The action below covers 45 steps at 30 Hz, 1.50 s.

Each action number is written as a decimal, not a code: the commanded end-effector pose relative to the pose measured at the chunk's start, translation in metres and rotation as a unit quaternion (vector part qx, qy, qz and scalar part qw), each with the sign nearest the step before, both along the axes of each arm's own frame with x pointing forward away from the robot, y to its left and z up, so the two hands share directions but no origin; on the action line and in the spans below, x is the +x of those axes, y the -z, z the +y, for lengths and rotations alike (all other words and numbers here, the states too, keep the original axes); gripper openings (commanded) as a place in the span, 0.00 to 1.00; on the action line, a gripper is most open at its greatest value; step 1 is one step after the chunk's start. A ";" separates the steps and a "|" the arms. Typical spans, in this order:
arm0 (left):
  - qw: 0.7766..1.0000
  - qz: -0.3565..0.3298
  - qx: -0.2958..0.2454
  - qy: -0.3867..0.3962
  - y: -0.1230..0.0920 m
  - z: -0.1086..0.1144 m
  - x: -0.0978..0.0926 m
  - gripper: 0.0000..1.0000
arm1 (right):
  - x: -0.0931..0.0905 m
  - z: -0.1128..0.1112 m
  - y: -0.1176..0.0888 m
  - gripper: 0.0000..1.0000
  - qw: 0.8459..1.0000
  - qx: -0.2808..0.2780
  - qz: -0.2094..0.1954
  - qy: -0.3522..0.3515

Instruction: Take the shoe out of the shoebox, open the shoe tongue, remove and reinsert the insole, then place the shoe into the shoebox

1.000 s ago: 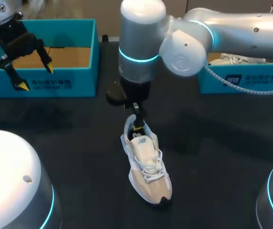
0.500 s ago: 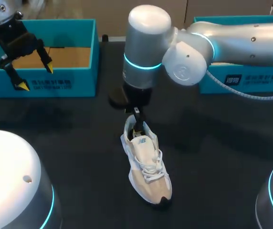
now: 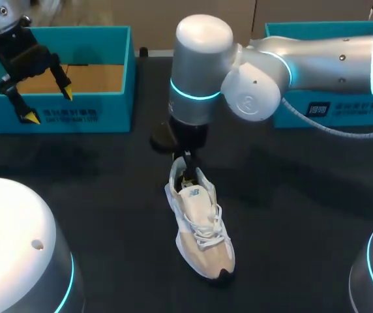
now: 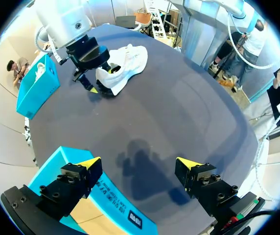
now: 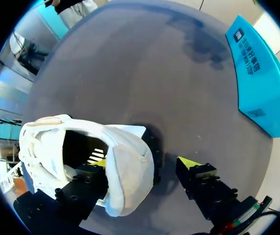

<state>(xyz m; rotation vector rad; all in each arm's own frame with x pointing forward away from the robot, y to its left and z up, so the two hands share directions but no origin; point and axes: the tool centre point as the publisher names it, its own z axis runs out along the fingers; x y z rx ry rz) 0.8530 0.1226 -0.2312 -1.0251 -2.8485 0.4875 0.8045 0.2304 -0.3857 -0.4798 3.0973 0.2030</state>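
Observation:
A white and beige sneaker (image 3: 201, 229) lies on the black table, toe toward the front edge. My right gripper (image 3: 188, 171) comes straight down onto its heel. In the right wrist view the gripper (image 5: 144, 164) is open and straddles the heel collar of the sneaker (image 5: 125, 171). One finger is inside the opening, and the other stands outside with a small gap to the heel. My left gripper (image 3: 47, 105) hangs open and empty over the front wall of the left blue shoebox (image 3: 62, 116). From the left wrist, the gripper (image 4: 139, 163) sees the sneaker (image 4: 125, 61) far ahead.
A second blue shoebox (image 3: 330, 111) stands at the back right, partly hidden by my right arm. One blue shoebox (image 5: 262, 88) lies beyond the heel in the right wrist view. Dark table surface (image 3: 95, 195) surrounds the sneaker.
My right arm has swung slightly to the right and now hides the inside of the right shoebox. Its gripper has settled lower at the sneaker's heel. The left arm has not moved.

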 end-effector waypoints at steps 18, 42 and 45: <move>1.000 0.000 0.001 0.000 0.000 0.000 0.000 1.00 | 0.002 0.006 0.002 0.00 0.999 -0.032 0.002 0.005; 1.000 0.000 0.001 0.000 0.000 0.000 0.000 1.00 | 0.039 -0.094 -0.188 0.00 0.993 -0.044 -0.111 -0.028; 1.000 0.000 0.001 0.000 0.000 0.000 0.000 1.00 | 0.039 -0.094 -0.188 0.00 0.993 -0.044 -0.111 -0.028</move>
